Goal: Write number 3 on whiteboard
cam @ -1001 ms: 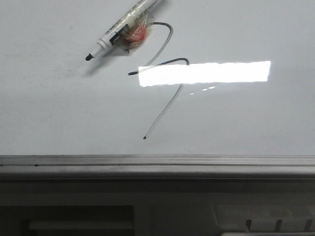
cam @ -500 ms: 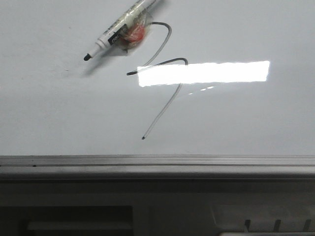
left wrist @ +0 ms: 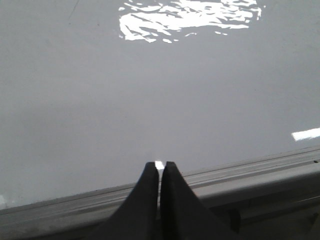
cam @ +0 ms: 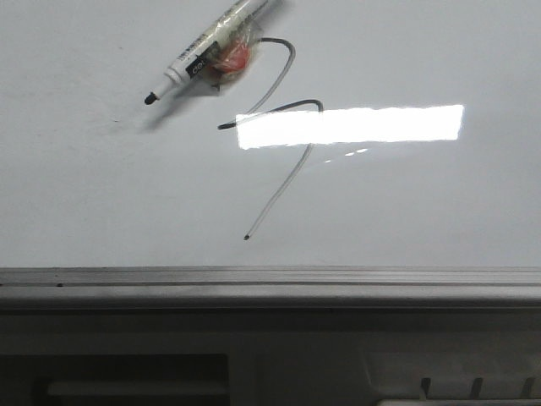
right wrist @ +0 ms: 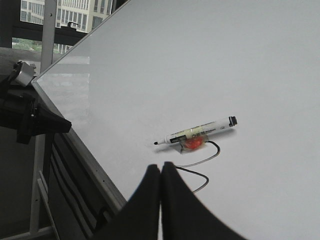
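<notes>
Both end effectors are pinched closed on nothing: the left end effector over the whiteboard's grey metal rail, the right end effector near the marker. The number 3, a thin dark line, sits just beside the marker on the glossy board.

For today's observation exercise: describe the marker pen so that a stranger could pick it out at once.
Start with the big white whiteboard that fills the front view. Near its upper edge, just left of the hand-drawn number 3, the marker pen lies slanted on the board. It alone is a solid thing: white barrel, black tip, a red blob taped to its middle.
</notes>
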Available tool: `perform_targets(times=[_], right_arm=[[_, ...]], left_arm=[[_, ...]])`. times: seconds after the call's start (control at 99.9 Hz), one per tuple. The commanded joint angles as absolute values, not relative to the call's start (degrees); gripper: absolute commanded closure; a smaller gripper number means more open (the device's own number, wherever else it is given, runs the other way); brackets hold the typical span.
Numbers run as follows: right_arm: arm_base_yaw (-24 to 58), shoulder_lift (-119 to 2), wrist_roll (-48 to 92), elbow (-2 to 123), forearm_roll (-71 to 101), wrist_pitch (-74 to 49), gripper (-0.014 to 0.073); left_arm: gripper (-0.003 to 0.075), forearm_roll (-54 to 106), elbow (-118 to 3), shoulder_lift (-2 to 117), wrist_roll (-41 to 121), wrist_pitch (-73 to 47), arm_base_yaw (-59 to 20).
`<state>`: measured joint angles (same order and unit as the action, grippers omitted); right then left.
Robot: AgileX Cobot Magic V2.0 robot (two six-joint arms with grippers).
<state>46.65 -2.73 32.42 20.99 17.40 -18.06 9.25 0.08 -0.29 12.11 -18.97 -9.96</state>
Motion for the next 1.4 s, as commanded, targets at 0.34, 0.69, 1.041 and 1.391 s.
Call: perform_targets(times=[0.34,0.69,1.041,1.391], right_arm=[[45.3,-3.5,32.2,21.8,12.8,-8.0,0.0643],[24.7,-3.5,32.2,5.6,6.6,8.9,0.0643],[16.1,-3.3,13.7,-2.3,0.0,0.0,0.0643],[16.1,-3.3,11.8,-2.1,0.0,-17.6,0.0643]], left_arm=[[0.0741,9.4,0.6,-1.7,11.4,-15.8,-9.9],[0.0741,9.4,0.6,-1.7,11.4,-15.7,-9.9],[0.0741,9.4,0.6,-1.7,11.4,-15.7,-9.9],[0.0741,9.4,0.6,-1.7,11.4,-15.7,-9.9]])
